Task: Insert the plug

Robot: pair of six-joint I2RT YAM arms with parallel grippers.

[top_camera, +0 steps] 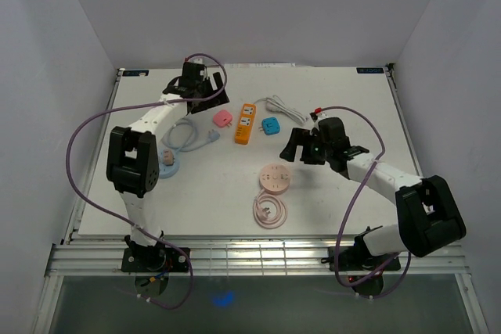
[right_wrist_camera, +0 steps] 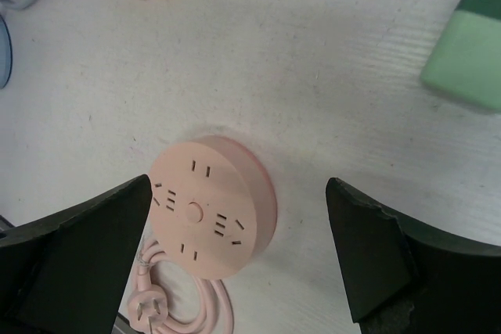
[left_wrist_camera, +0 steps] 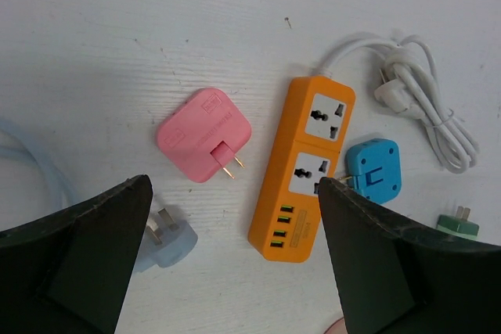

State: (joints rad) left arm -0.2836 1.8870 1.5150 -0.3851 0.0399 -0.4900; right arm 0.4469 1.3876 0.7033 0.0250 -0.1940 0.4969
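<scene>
A pink square plug adapter [left_wrist_camera: 203, 134] lies on the white table with its two prongs pointing toward an orange power strip [left_wrist_camera: 304, 168]. They also show in the top view: the adapter [top_camera: 223, 118] and the strip [top_camera: 246, 123]. My left gripper [left_wrist_camera: 233, 185] is open and empty, hovering behind the pink adapter; in the top view it [top_camera: 205, 93] is at the back left. My right gripper [right_wrist_camera: 239, 185] is open and empty behind and to the right of a round pink power strip [right_wrist_camera: 211, 205], which also shows in the top view [top_camera: 274, 177].
A blue adapter [left_wrist_camera: 374, 168] lies right of the orange strip. A white coiled cable with plug [left_wrist_camera: 415, 99] lies behind it. A green adapter [right_wrist_camera: 466, 44] is near my right gripper. A light blue plug [left_wrist_camera: 168, 240] and its round strip [top_camera: 168, 160] lie at left. The pink cord [top_camera: 270, 210] is coiled in front.
</scene>
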